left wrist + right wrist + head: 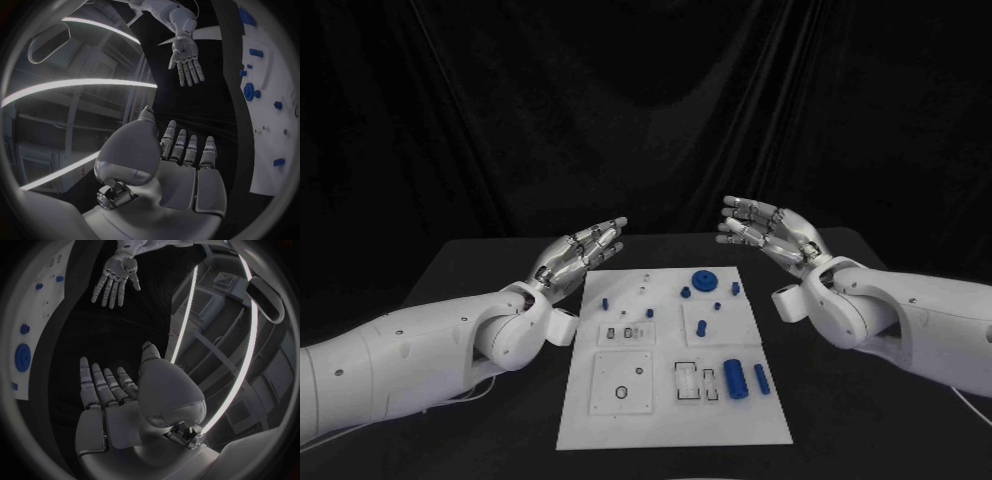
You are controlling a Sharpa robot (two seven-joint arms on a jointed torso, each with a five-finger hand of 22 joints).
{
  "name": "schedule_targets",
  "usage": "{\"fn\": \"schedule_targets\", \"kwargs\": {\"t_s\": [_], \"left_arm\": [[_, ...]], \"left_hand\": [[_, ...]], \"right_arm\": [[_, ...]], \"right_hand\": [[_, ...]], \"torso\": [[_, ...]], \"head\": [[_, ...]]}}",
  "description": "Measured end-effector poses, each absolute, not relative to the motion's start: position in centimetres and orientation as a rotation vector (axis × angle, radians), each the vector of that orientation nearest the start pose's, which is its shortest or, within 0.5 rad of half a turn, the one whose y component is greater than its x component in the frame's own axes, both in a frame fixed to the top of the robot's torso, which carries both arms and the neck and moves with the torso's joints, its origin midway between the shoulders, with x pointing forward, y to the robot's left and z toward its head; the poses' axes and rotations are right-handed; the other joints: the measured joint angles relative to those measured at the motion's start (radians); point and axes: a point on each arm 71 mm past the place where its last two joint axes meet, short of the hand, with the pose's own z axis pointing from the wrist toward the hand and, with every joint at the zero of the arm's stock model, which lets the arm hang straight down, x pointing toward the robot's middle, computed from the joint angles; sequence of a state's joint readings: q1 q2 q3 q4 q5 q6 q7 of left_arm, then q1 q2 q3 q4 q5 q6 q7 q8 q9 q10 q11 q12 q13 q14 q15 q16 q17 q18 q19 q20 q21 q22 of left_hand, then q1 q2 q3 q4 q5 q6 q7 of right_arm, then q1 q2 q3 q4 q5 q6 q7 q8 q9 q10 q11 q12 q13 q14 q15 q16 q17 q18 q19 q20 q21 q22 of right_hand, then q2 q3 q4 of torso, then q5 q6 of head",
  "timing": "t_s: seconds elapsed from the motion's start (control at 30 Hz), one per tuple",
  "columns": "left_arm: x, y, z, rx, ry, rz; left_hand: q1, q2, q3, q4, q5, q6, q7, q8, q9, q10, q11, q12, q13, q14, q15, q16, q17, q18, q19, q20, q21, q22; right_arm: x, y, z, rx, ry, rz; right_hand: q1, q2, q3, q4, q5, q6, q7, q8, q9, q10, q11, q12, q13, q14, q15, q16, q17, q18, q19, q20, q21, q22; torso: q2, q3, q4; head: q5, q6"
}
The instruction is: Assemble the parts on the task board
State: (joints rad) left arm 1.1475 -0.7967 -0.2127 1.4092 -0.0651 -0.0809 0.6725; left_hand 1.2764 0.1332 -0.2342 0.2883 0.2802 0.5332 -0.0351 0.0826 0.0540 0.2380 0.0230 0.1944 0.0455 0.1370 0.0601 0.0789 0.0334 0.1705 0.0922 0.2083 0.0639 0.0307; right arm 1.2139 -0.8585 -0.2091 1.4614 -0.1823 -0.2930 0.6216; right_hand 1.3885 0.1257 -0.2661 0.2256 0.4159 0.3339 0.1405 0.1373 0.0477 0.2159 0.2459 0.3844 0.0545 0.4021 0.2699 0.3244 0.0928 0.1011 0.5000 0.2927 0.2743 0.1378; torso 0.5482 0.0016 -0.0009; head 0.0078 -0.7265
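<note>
Left hand: spread, nothing held, raised beside the board's far left corner.
Right hand: spread, nothing held, beyond the far right corner.
Task board: mid-table.
Parts: loose cylinders at the near right; round part at the far end.
Advice: one part to be approached from above and pinched squarely before insertion.

White task board flat mid-table; small blue parts scattered across its far and right areas

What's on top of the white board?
On the task board lie small blue parts: a round disc near the far end, two cylinders near the front, several little pegs between. Both hands, left hand and right hand, are off it, covering nothing.
</note>
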Motion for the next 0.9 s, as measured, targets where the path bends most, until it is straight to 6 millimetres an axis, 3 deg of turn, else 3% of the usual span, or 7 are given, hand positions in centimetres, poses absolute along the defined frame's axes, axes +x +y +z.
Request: {"fn": "schedule_targets", "kwargs": {"t_s": [0.1,0.23,0.37,0.53,0.7,0.83,0.9], "left_arm": [[46.4,21.6,-25.0,-0.861,1.498,-1.720],[46.1,22.4,-24.9,-0.785,1.524,-1.696],[45.6,23.2,-24.7,-0.745,1.538,-1.680],[44.8,24.0,-24.4,-0.722,1.546,-1.674],[44.3,24.3,-23.7,-0.701,1.545,-1.675],[44.9,24.1,-22.4,-0.664,1.526,-1.681],[45.1,24.0,-21.7,-0.649,1.516,-1.686]], "left_hand": [[0.032,0.004,-0.003,0.003,0.029,0.049,0.027,0.006,0.004,0.031,0.002,0.034,0.003,0.041,-0.001,0.018,0.004,0.000,0.016,0.006,0.008,0.002],[0.052,0.014,-0.003,0.003,0.055,0.051,0.033,0.006,0.004,0.026,-0.006,0.037,0.003,0.048,-0.005,0.019,0.005,0.000,0.019,0.004,0.012,0.002],[0.056,0.018,-0.003,0.003,0.066,0.045,0.039,0.006,0.004,0.022,-0.009,0.037,0.003,0.048,-0.005,0.019,0.005,0.000,0.020,0.002,0.012,0.002],[0.064,0.026,-0.003,0.003,0.081,0.038,0.046,-0.001,0.003,0.015,-0.009,0.037,0.003,0.048,-0.005,0.018,0.004,0.000,0.020,0.002,0.012,0.001],[0.080,0.024,-0.003,0.003,0.103,0.026,0.059,-0.008,0.001,-0.007,-0.002,0.029,-0.001,0.026,0.003,0.002,-0.001,0.000,0.020,0.002,0.012,-0.001],[0.091,0.026,-0.003,0.003,0.121,0.026,0.059,-0.012,0.001,-0.020,-0.007,0.020,-0.003,0.016,0.008,-0.001,-0.002,0.000,0.019,0.003,0.012,-0.001],[0.099,0.032,-0.003,0.003,0.128,0.021,0.064,-0.013,0.001,-0.036,-0.011,0.009,-0.004,-0.006,0.015,-0.016,-0.007,0.000,0.016,0.006,0.012,-0.001]], "right_arm": [[48.1,-23.5,-20.3,0.631,1.449,1.475],[48.8,-23.3,-17.8,0.375,1.485,1.406],[49.4,-22.5,-15.1,0.082,1.520,1.300],[49.8,-20.7,-12.9,-0.251,1.570,1.136],[49.4,-19.5,-12.4,-0.515,1.629,0.954],[48.8,-19.4,-12.3,-0.673,1.631,0.816],[48.6,-19.3,-12.2,-0.741,1.618,0.752]], "right_hand": [[0.079,-0.010,0.015,-0.060,0.037,0.095,0.011,0.024,0.005,0.172,0.016,0.107,0.009,0.213,-0.036,0.067,0.010,0.014,0.169,-0.009,0.047,0.008],[0.164,-0.012,0.038,-0.125,0.043,0.320,0.029,0.092,0.033,0.375,-0.024,0.122,0.011,0.473,-0.108,0.102,0.027,0.071,0.375,-0.037,0.101,0.019],[0.204,-0.023,0.068,-0.143,-0.084,0.397,0.011,0.074,0.028,0.485,-0.062,0.009,0.009,0.633,-0.156,0.019,0.011,0.071,0.502,-0.081,0.084,-0.005],[0.205,-0.046,0.104,-0.126,-0.178,0.432,-0.019,0.043,0.025,0.534,-0.092,-0.087,0.009,0.737,-0.188,-0.051,0.003,0.071,0.591,-0.111,0.052,-0.031],[0.219,-0.068,0.152,-0.122,-0.185,0.463,-0.027,0.019,0.025,0.584,-0.108,-0.148,0.010,0.780,-0.199,-0.127,-0.004,0.071,0.634,-0.124,0.000,-0.061],[0.215,-0.081,0.187,-0.118,-0.215,0.472,-0.024,0.004,0.024,0.614,-0.139,-0.166,0.011,0.877,-0.229,-0.123,0.010,0.071,0.719,-0.155,0.015,-0.055],[0.206,-0.089,0.199,-0.114,-0.215,0.471,-0.044,-0.006,0.022,0.628,-0.153,-0.176,0.011,0.950,-0.253,-0.102,0.027,0.071,0.781,-0.180,0.041,-0.043]], "torso": [[0.001,-0.0001,0.0000],[0.002,-0.0001,0.0004],[0.006,-0.0001,0.0012],[0.022,-0.0001,0.0050],[0.042,-0.0003,0.0107],[0.062,-0.0033,0.0169],[0.077,-0.0074,0.0227]], "head": [[-0.005,-0.019],[-0.009,-0.049],[-0.010,-0.067],[-0.017,-0.077],[-0.024,-0.079],[-0.032,-0.069],[-0.037,-0.062]]}}
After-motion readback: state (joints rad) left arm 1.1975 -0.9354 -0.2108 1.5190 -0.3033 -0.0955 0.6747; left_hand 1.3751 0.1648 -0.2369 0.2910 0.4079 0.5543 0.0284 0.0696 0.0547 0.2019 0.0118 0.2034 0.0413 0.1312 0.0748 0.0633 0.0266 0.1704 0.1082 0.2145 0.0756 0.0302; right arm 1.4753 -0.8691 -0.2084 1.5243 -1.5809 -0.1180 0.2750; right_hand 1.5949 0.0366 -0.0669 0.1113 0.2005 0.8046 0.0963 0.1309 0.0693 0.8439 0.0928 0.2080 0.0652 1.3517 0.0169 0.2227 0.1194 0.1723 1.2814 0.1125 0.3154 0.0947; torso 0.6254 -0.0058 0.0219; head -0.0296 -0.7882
